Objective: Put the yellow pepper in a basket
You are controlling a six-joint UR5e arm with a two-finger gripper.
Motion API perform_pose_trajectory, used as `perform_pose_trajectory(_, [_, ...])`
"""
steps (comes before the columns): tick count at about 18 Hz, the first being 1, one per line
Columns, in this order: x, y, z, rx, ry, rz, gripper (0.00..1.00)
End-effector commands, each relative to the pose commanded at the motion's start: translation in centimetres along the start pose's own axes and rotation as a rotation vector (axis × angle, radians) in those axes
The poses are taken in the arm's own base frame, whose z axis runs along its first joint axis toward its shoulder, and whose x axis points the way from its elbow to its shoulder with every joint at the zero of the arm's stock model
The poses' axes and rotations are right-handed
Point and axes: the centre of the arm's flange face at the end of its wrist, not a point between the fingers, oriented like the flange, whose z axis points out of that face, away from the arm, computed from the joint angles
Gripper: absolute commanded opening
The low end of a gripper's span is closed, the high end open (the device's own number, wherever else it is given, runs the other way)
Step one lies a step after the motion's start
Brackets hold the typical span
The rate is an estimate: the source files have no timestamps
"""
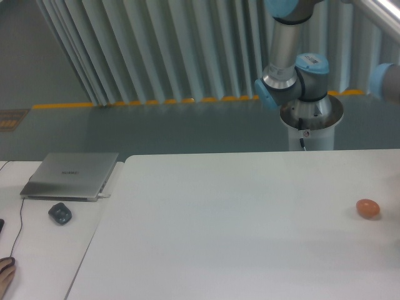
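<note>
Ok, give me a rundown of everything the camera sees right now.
Orange ball: one, orange, on the white table near its right edge.
Table: one, white, filling the lower middle and right.
Laptop: one, silver, closed, on the side desk at left.
Mouse: one, dark, in front of the laptop.
Cable: one, thin and dark, running down the side desk.
Floor stripe: one, yellow, along the foot of the grey ribbed wall.
Yellow pepper: none in view.
Basket: none in view.
Arm: one, grey with blue joints, on its pedestal behind the table; its far end leaves the picture at right, so the gripper is not in view.
</note>
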Motion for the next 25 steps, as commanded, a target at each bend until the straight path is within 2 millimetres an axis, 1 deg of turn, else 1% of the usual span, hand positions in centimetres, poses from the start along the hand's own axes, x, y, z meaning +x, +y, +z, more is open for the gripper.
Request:
perform_pose_trajectory(2, [1.4, 2.2, 1.2, -0.024, -0.006, 0.001, 0.37])
perform_pose_trajectory(3, [2.0, 3.5, 2.4, -0.020, -0.016, -0.012, 0.38])
perform_pose_trajectory(4, [2.3, 4.2, 3.3, -0.008, -0.025, -0.014, 0.42])
perform_pose_trajectory(5, [2.5, 4.7, 3.9, 0.001, -0.040, -0.021, 0.47])
perform_pose_trajectory(6, [2.5, 4.9, 4.5, 0.014, -0.052, -0.029, 0.62])
perform_pose_trajectory(7, [2.6, 5.0, 5.0, 0.029, -0.064, -0.036, 0.72])
perform_pose_trajectory(8, [2.5, 4.9, 5.4, 0.042, -0.072, -0.041, 0.73])
perform_pose_trajectory(9, [2.6, 4.9, 5.5, 0.046, -0.078, -0.048, 0.76])
perform_pose_trajectory(10, [2.7, 5.1, 5.5, 0.046, -0.079, -0.050, 0.76])
perform_pose_trajectory(11, [2.9, 5.2, 5.7, 0.050, -0.082, -0.054, 0.81])
perform_pose_trajectory(12, [3.4, 5.7, 6.0, 0.060, -0.091, -0.064, 0.93])
perform_pose_trajectory(14, [3.8, 6.1, 6.5, 0.092, -0.128, -0.089, 0.99])
perform_pose_trajectory(18, [4.2, 6.1, 6.9, 0.113, -0.136, -0.170, 1.00])
perform_pose_trajectory(20, [4.1, 5.7, 6.5, 0.119, -0.136, -0.213, 1.00])
perform_pose_trajectory(22, [4.2, 5.1, 5.7, 0.119, -0.137, -0.242, 1.00])
perform_pose_trajectory(24, [4.1, 4.6, 4.5, 0.114, -0.142, -0.251, 1.00])
perform_pose_trajectory(25, [4.3, 4.0, 3.9, 0.115, -0.142, -0.253, 1.00])
